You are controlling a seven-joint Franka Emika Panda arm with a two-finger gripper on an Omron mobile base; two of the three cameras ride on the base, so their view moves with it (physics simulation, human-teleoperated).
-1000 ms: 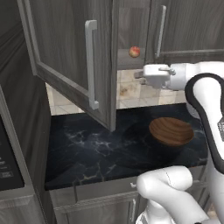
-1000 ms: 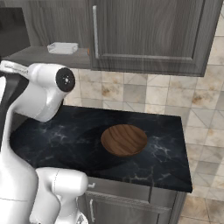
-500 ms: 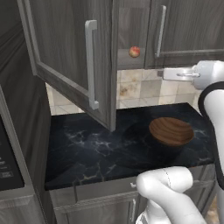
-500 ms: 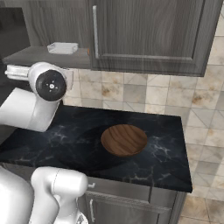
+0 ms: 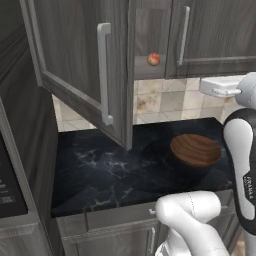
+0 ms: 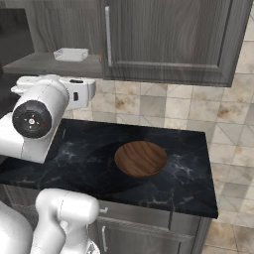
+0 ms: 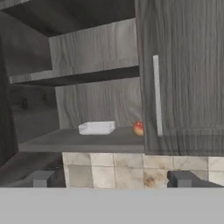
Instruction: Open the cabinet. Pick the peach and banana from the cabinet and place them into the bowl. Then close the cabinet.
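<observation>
Left base view: one cabinet [image 5: 75, 55], its left door swung wide open, the right door shut, each with a long silver bar handle [image 5: 103, 75]. One peach [image 5: 153, 59], small and reddish-orange, sits on the bottom shelf near the closed door. One brown wooden bowl [image 5: 196, 150] is on the dark marbled counter [image 5: 100, 170], tiled wall behind.

Right base view: same bowl [image 6: 141, 158], mid-counter. One small white box [image 6: 71, 54] rests on the shelf.

Hand view: gripper [image 7: 111, 179] fingers spread wide apart, holding nothing. Peach [image 7: 138, 128] peeks out beside the closed door's edge, white box [image 7: 96, 127] just left of it.
</observation>
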